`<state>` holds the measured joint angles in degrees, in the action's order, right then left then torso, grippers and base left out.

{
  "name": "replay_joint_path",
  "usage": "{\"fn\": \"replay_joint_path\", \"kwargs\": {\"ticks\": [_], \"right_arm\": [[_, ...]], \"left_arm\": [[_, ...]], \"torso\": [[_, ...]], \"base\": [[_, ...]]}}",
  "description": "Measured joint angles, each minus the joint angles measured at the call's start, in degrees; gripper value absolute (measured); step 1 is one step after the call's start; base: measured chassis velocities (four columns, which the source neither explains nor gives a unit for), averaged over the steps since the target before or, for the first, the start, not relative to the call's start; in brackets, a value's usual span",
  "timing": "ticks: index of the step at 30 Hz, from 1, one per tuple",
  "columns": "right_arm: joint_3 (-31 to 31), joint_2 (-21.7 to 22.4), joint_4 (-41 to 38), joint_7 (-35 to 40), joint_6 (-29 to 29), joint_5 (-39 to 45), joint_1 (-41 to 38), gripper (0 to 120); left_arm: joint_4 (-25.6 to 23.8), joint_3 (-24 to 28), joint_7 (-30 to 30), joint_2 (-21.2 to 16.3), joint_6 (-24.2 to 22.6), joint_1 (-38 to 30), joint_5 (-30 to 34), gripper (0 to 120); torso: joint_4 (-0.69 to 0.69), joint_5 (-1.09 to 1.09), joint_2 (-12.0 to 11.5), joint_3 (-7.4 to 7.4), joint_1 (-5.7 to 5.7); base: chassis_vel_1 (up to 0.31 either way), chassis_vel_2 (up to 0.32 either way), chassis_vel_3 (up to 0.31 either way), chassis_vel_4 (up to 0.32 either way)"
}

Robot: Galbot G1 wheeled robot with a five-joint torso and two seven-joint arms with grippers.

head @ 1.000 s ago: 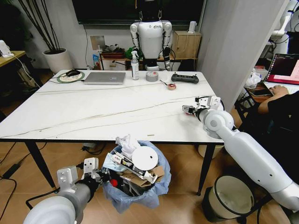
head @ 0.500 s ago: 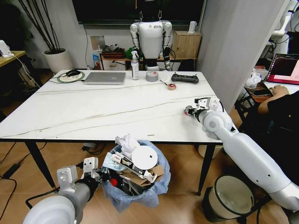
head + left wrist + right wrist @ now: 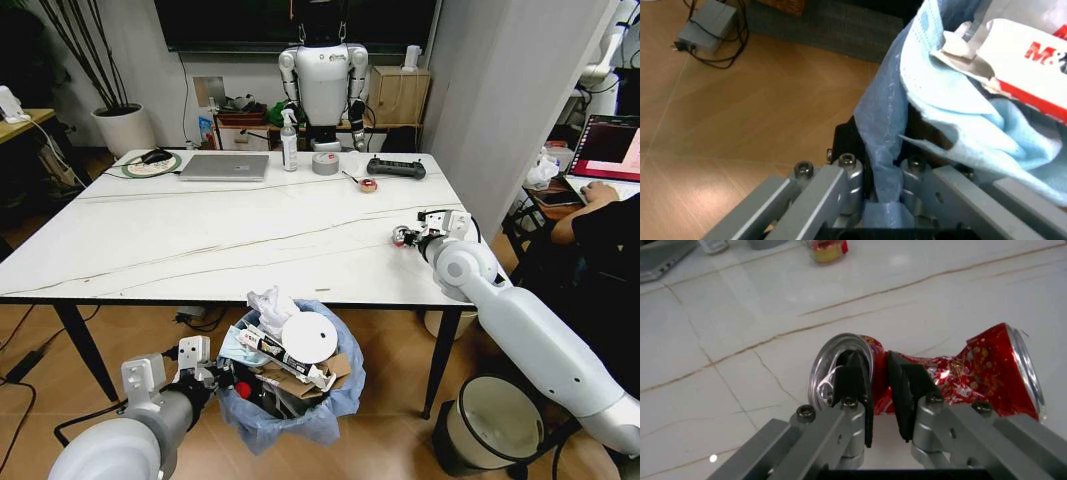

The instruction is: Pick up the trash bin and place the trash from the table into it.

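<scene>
Your right gripper (image 3: pixel 879 392) is pinching the rim of the crushed can (image 3: pixel 933 375), now tilted up slightly. Your left gripper (image 3: pixel 881 172) is clamping the bin (image 3: pixel 300 410) bag below.

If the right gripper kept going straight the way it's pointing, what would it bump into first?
Probably nothing on its own: the right gripper already has its jaws pinching the crushed red can. Pushed onward, it looks aimed at the table, though depth is hard to judge.

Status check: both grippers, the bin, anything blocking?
Left gripper shut on trash bin rim, floor level. Right gripper shut on crushed red can at table edge. Path unobstructed.
</scene>
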<state>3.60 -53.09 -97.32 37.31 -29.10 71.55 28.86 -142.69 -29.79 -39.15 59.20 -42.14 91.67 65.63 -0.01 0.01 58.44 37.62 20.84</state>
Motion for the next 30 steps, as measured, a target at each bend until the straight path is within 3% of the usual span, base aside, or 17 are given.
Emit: {"fn": "replay_joint_path", "kwargs": {"ticks": [6, 10, 12, 19, 30], "right_arm": [[-0.92, 1.95, -7.4, -0.61, 0.85, 0.83, 0.89, 7], [-2.14, 4.6, -16.64, -4.11, 2.48, 1.26, 2.73, 7], [-2.91, 6.71, -23.11, -9.1, 4.21, 1.26, 4.51, 7], [-2.57, 9.54, -32.63, -22.24, 7.91, 1.2, 7.28, 7], [-0.1, 13.88, -38.8, -36.93, 8.56, -0.8, 9.84, 7]], "left_arm": [[0.27, -0.02, -0.23, -0.01, 0.0, -0.12, 0.0, 2], [0.49, 0.11, -0.44, 0.16, 0.0, -0.17, -0.04, 2], [0.7, 0.17, -0.47, 0.31, 0.0, -0.18, -0.1, 2], [1.1, 0.32, -0.56, 0.55, 0.0, -0.55, -0.2, 2], [1.55, 0.64, -0.81, 0.09, 0.0, -0.95, -0.17, 2]], "torso": [[0.0, -0.01, 0.0, 0.0, 0.0], [0.0, -0.01, 0.0, 0.0, 0.0], [0.0, -0.02, 0.0, -0.01, -0.01], [0.0, -0.01, 0.01, -0.01, -0.02], [0.0, -0.01, 0.01, -0.01, -0.02]], "base": [[0.0, 0.0, 0.0, 0.0], [0.0, 0.0, 0.0, 0.0], [0.0, 0.0, 0.0, 0.0], [0.0, 0.0, 0.0, 0.0], [0.0, 0.0, 0.0, 0.0]]}}
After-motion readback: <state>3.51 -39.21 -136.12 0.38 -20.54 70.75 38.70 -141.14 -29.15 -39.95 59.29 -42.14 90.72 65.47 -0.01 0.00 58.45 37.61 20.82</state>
